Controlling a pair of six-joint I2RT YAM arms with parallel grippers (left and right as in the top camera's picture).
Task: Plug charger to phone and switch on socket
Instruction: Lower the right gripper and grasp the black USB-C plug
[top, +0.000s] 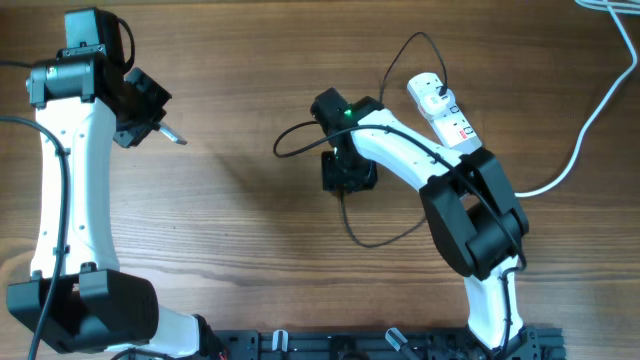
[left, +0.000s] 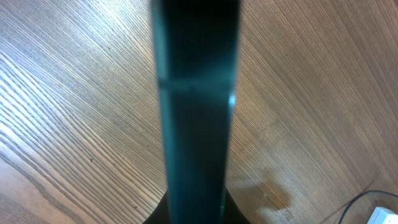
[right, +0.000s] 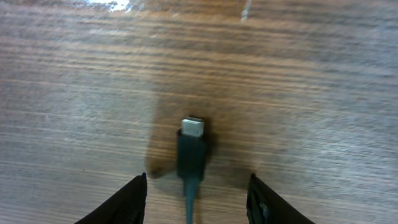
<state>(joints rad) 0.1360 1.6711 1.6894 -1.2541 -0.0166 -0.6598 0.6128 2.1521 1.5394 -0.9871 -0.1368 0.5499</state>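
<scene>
My left gripper (top: 152, 118) is at the far left, raised off the table and shut on the phone (top: 171, 133). The phone shows edge-on in the left wrist view (left: 196, 112) as a dark teal slab rising from the jaws (left: 196, 214). The charger, a thin black cable (top: 360, 240), loops over the middle of the table. Its connector tip (right: 191, 146) lies on the wood between the fingers of my right gripper (right: 198, 180), which is open and not touching it. In the overhead view the right gripper (top: 348, 172) hovers low at the centre. The white socket (top: 445, 108) with red switches lies to its upper right.
The socket's thick white cord (top: 598, 105) runs off to the far right edge. A corner of the socket (left: 382, 215) and a stretch of black cable (left: 362, 199) show at the bottom right of the left wrist view. The arm bases stand along the front edge.
</scene>
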